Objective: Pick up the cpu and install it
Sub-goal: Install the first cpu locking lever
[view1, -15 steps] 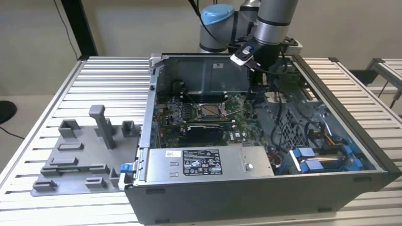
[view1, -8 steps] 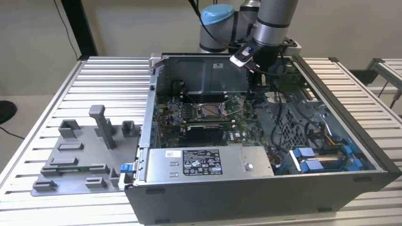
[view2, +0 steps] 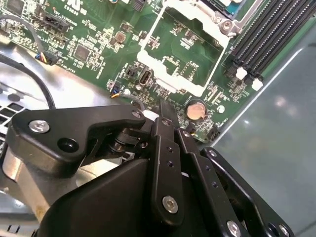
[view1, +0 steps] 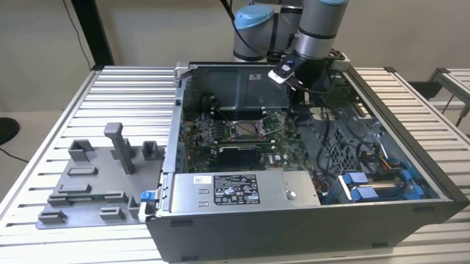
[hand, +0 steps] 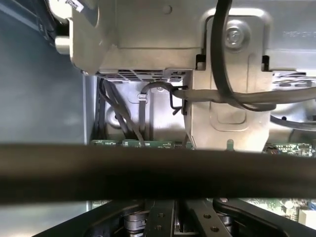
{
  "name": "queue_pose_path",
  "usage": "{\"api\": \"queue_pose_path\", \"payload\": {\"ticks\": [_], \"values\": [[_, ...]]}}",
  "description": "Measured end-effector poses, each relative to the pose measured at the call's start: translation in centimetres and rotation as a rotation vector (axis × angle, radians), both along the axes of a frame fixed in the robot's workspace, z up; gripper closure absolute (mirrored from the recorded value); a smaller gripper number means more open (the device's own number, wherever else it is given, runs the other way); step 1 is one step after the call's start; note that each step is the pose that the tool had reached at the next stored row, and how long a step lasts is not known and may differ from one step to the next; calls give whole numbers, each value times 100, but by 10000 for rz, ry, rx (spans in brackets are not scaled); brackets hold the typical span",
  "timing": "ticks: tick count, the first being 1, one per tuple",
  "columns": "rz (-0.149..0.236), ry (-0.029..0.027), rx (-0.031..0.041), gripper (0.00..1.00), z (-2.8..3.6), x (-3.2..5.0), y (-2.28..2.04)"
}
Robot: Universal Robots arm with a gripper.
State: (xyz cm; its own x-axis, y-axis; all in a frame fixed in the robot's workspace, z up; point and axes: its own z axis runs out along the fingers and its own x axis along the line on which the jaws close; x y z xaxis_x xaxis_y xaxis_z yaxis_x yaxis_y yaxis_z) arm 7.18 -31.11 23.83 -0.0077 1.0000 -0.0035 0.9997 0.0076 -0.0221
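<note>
The open computer case (view1: 309,220) lies on the slatted table. Its green motherboard (view1: 220,129) carries the silver square socket frame (view1: 246,128), whose corner also appears in the second wrist view (view2: 217,10). My gripper (view1: 301,93) hangs inside the case near its back wall, toward the exterior view's right of the socket. In the second wrist view the black gripper (view2: 160,109) is just above the board next to a coin battery (view2: 196,110). In the first wrist view the gripper (hand: 180,219) faces metal bracketwork and cables. The cpu is out of view.
A grey fixture plate with upright blocks (view1: 96,176) sits on the table at the exterior view's left. A silver power supply (view1: 239,190) and blue drive brackets (view1: 375,184) take up the case front. Black cables (hand: 222,74) run along the case's right side, and memory slots (view2: 266,34) are near the socket.
</note>
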Motion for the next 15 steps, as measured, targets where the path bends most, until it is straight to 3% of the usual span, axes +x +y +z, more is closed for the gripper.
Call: {"api": "queue_pose_path", "payload": {"ticks": [4,8,13,15], "values": [[111,7,1,100,-64,2,0],[265,77,4,100,-117,20,0],[362,343,5,100,-154,38,-2],[409,473,-5,100,-166,59,-3]]}}
